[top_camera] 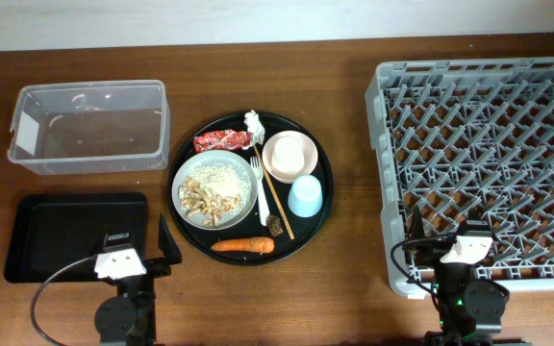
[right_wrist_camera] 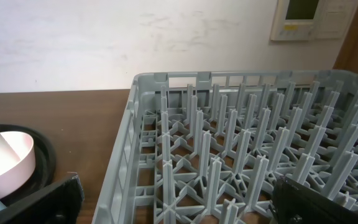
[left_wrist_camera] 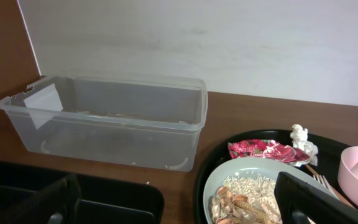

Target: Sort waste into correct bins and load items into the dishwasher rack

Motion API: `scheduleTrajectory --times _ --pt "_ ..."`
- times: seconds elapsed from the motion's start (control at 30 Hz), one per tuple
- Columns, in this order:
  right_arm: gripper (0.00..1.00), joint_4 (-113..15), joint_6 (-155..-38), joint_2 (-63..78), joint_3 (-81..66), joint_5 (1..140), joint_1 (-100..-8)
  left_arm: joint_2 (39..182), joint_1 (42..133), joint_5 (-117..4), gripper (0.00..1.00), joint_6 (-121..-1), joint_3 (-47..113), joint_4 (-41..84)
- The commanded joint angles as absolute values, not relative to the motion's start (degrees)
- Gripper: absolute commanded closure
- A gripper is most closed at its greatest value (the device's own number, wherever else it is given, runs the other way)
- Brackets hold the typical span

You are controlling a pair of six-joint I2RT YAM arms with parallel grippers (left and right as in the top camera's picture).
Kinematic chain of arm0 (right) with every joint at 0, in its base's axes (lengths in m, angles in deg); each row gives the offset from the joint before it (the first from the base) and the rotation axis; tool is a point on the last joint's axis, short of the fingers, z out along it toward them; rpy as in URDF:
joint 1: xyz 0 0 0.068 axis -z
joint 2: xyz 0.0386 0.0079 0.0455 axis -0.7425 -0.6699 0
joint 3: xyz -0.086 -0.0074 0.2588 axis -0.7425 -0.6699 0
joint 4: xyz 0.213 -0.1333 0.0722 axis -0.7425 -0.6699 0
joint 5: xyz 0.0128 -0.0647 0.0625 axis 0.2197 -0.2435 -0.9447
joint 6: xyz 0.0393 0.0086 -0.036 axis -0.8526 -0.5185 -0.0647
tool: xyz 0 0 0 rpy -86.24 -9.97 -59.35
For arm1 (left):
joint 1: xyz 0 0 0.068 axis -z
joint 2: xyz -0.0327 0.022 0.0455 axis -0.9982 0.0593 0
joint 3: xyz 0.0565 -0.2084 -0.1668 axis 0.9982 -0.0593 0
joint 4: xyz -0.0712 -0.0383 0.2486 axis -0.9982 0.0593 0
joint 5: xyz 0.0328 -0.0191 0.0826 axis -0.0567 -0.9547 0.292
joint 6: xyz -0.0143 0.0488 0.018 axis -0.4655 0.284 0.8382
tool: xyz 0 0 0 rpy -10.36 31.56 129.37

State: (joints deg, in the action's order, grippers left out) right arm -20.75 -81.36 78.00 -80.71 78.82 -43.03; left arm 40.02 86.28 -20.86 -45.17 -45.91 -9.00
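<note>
L hand point(top_camera: 135, 245) and R hand point(top_camera: 450, 235) are pictured fully open, nothing held. Next to L hand, waste is laid out on the round tray point(top_camera: 320, 226): carrot point(top_camera: 242, 246), firm, best pinched mid-length; wrapper point(top_camera: 220, 141) and tissue point(top_camera: 254, 123), light, crushable. The plate point(top_camera: 215, 188) w/ rice is judged slippery, prob. heavy; rim grip advised. The rack point(top_camera: 489, 144) is seen ahead of R hand.

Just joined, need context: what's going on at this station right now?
Nothing is handled yet. The left gripper and right gripper hang open and empty at the near edge. The plate, bowl, cup, fork, chopsticks, carrot and wrapper all sit on the round black tray; clear tub, black bin and rack hold nothing.
</note>
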Motion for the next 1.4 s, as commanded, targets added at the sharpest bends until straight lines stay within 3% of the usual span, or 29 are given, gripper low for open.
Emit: scheduleTrajectory --times 0.0,0.13,0.33,0.53,0.7,0.87,1.1,1.2,1.37 --pt "0.01 -20.9 -81.4 78.4 -81.2 79.3 -42.6 39.6 86.6 -30.6 0.01 -49.6 -46.2 -9.4" --pt "0.01 -20.9 -81.4 78.4 -81.2 79.3 -42.6 39.6 86.6 -58.4 0.01 -60.7 -46.2 -10.6" --pt "0.01 -20.9 -81.4 78.4 -81.2 79.3 -42.6 39.6 86.5 -71.5 0.01 -62.2 -46.0 -15.3" --pt "0.01 -20.9 -81.4 78.4 -81.2 79.3 -42.6 43.7 86.5 -71.9 0.01 -64.7 -39.7 -10.0" --pt "0.01 -20.9 -81.4 78.4 -81.2 79.3 -42.6 60.1 86.6 -68.7 0.01 -53.1 -24.3 4.3" --pt "0.01 -20.9 -81.4 78.4 -81.2 79.3 -42.6 77.7 86.7 -68.5 0.01 -48.9 -7.5 18.6" --pt "0.01 -20.9 -81.4 78.4 -81.2 79.3 -42.6 91.1 87.4 -87.0 0.01 -50.1 0.0 23.7" --pt "0.01 -20.9 -81.4 78.4 -81.2 79.3 -42.6 93.0 88.6 -81.9 0.01 -51.9 0.3 26.5" --pt "0.01 -20.9 -81.4 78.4 -81.2 79.3 -42.6 94.5 100.0 -52.8 0.01 -59.4 5.5 36.8"
